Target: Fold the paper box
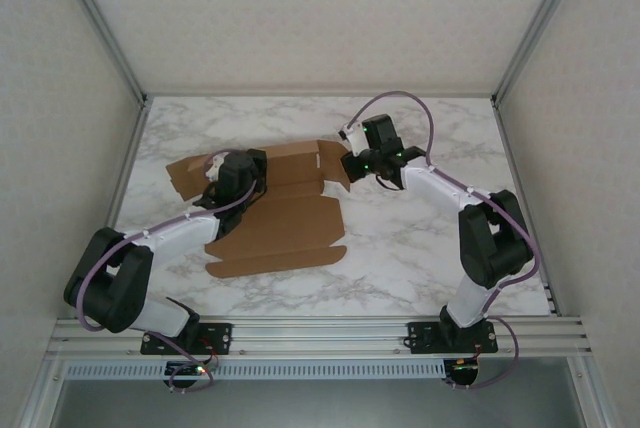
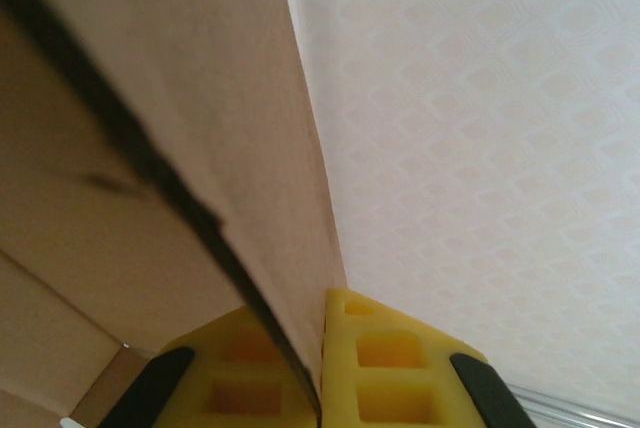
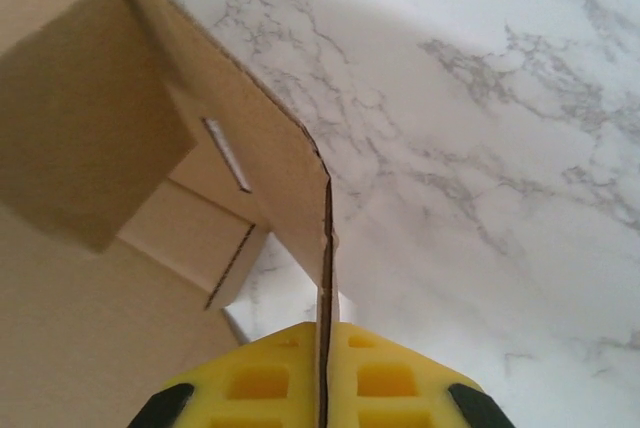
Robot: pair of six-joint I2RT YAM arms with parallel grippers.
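The paper box (image 1: 285, 223) is a brown cardboard sheet lying mostly flat on the marble table, left of centre, with its side flaps partly raised. My left gripper (image 1: 228, 176) is over its left part, shut on a raised flap. In the left wrist view that flap (image 2: 210, 118) runs up from between the yellow fingers (image 2: 390, 358) of the gripper (image 2: 322, 373). My right gripper (image 1: 350, 162) is at the sheet's far right corner. In the right wrist view it (image 3: 322, 373) is shut on the thin edge of an upright flap (image 3: 260, 148) with a slot in it.
The marble table (image 1: 430, 238) extends to the right of and in front of the cardboard. Pale patterned walls and aluminium posts (image 1: 100, 23) enclose the sides and back. A metal rail (image 1: 320, 333) carrying both arm bases runs along the near edge.
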